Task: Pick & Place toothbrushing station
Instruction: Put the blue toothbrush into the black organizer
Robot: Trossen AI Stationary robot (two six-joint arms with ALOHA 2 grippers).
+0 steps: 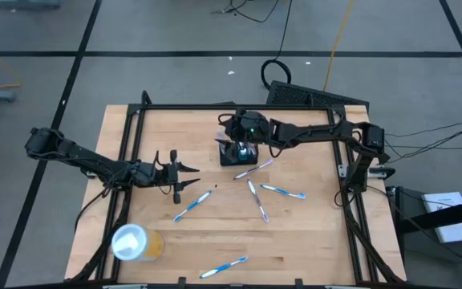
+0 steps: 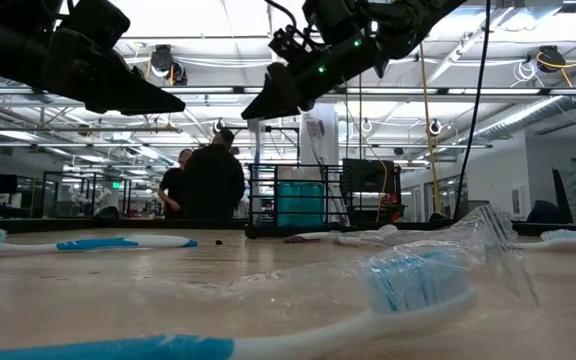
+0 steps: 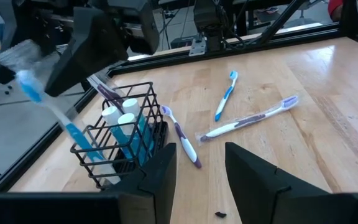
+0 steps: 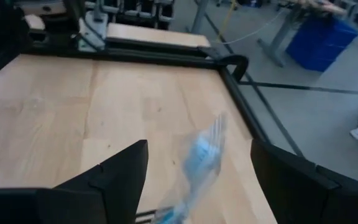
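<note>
the right gripper [image 1: 244, 143] hangs just above the holder [image 1: 237, 152], fingers spread, a wrapped toothbrush [image 3: 55, 112] standing in it. the drop looks done; next it should lift clear. the left gripper [image 1: 184, 177] waits nearby, half open, empty.

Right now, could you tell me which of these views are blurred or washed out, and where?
Low view: the nearest toothbrush is out of focus, and the ceiling lights blow out behind the dark arms. Right wrist view: a wrapped toothbrush between the open fingers is smeared. Left wrist view: the wire holder is sharp. High view: evenly lit.
</note>
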